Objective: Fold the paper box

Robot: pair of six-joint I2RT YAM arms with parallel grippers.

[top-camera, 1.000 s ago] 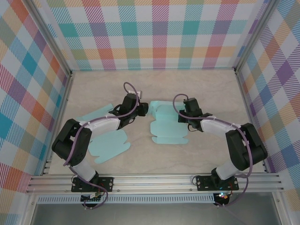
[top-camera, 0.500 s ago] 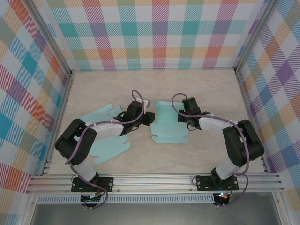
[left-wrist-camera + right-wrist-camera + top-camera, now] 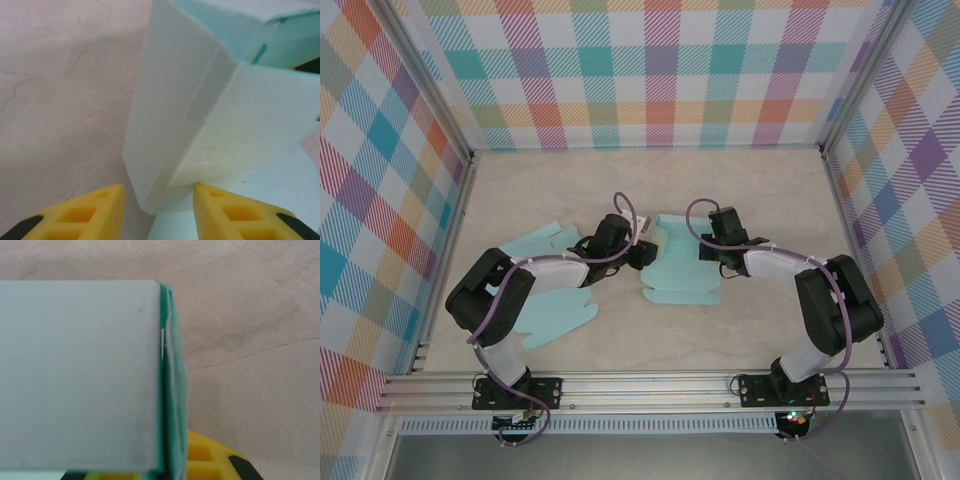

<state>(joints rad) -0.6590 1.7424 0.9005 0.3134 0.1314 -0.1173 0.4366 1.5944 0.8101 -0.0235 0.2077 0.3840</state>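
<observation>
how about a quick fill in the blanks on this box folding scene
1. The left gripper has ___ fingers.
2. The right gripper is shut on the edge of the ___.
3. Left of the box, ___ flat sheets lie on the table.

Missing words: yellow; box; two

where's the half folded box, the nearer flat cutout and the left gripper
half folded box (image 3: 678, 266), top view, middle panel
nearer flat cutout (image 3: 555, 318), top view, its centre
left gripper (image 3: 156, 195), left wrist view, between its yellow fingertips
</observation>
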